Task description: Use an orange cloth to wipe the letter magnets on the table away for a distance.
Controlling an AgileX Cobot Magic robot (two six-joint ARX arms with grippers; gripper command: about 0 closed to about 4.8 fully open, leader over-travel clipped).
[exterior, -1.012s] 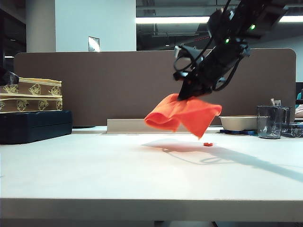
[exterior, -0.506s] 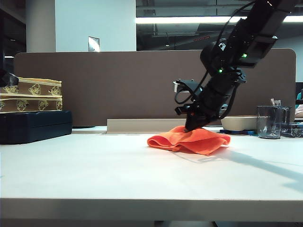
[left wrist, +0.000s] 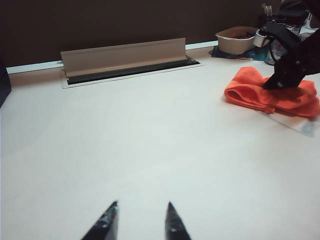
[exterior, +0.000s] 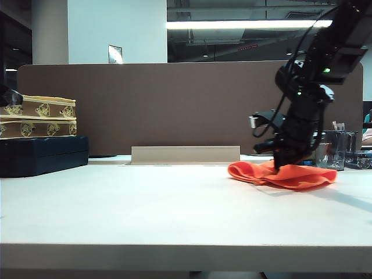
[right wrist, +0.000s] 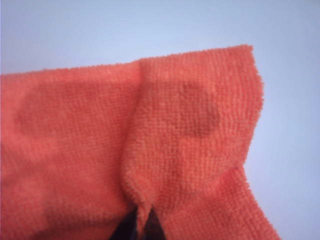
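Observation:
The orange cloth (exterior: 282, 174) lies bunched flat on the pale table (exterior: 145, 203) at the right. My right gripper (exterior: 281, 165) presses down into it, shut on a pinched fold (right wrist: 141, 200). The same cloth (left wrist: 272, 95) shows in the left wrist view with the dark right gripper (left wrist: 275, 85) on top of it. My left gripper (left wrist: 141, 206) hovers open over bare table, far from the cloth, with nothing between its fingertips. The letter magnets are hidden.
A dark blue case (exterior: 40, 154) with patterned boxes (exterior: 38, 116) stacked on it stands at the left. A beige cable-tray lid (exterior: 185, 154) runs along the brown partition (exterior: 145, 104). A shallow bowl (left wrist: 237, 39) and a clear cup (exterior: 331, 148) stand at the back right.
My right gripper came down with the cloth onto the table, covering a small red magnet, then dragged the cloth to the right. The left gripper stayed still.

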